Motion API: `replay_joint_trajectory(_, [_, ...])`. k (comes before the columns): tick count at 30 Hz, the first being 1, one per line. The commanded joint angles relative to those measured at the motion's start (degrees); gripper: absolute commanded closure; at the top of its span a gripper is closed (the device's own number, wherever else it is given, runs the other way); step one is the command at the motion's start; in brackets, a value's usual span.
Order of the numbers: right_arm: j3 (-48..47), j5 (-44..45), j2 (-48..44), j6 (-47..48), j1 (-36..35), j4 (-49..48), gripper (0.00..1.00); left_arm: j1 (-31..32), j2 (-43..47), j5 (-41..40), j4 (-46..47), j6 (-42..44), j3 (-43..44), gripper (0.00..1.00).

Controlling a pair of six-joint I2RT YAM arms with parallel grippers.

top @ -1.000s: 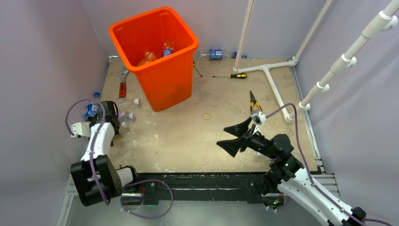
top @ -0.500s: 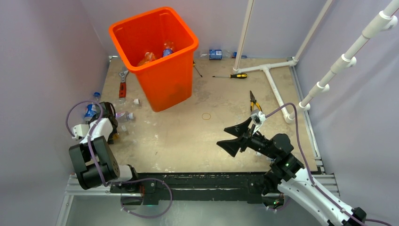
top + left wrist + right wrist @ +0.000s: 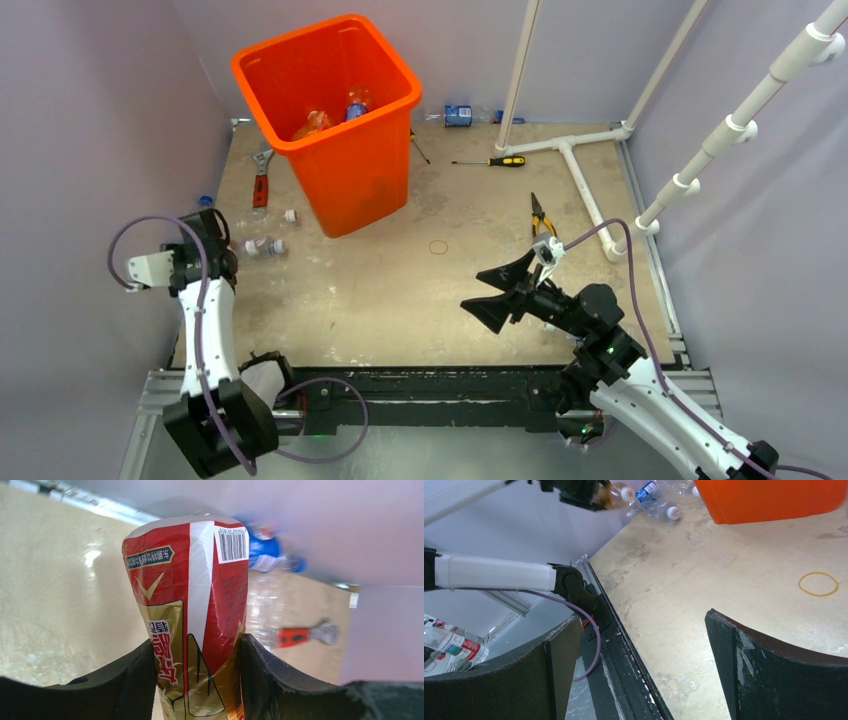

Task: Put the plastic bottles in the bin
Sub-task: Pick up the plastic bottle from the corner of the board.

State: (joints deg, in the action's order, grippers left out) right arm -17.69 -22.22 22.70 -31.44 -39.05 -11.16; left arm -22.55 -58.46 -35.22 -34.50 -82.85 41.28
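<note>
My left gripper (image 3: 197, 675) is shut on a red-and-gold labelled plastic bottle (image 3: 192, 605), which stands up between the black pads. Seen from above, that gripper (image 3: 205, 240) is at the table's left edge and hides the held bottle. A blue-labelled bottle (image 3: 262, 555) and a clear one (image 3: 262, 246) lie just beyond it. The orange bin (image 3: 355, 180) stands at the back left with bottles (image 3: 355, 103) inside. Another blue-labelled bottle (image 3: 458, 115) lies by the back wall. My right gripper (image 3: 475, 290) hovers open and holds nothing.
A red-handled wrench (image 3: 262, 180) lies left of the bin. A screwdriver (image 3: 495, 160), pliers (image 3: 541, 215) and a rubber ring (image 3: 438, 246) lie on the right half of the table. White pipes (image 3: 585, 190) run along the right side.
My left gripper's jaws have closed onto the red-labelled bottle, and the left arm has straightened, its elbow swinging toward the near edge. The right arm has not moved.
</note>
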Motion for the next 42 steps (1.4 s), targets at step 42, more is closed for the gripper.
replay_joint_trajectory(42, [-26.6,2.7,22.6,2.2,-0.3,-19.0,0.01,56.7,-9.4,53.0,54.3,41.3,37.0,1.00])
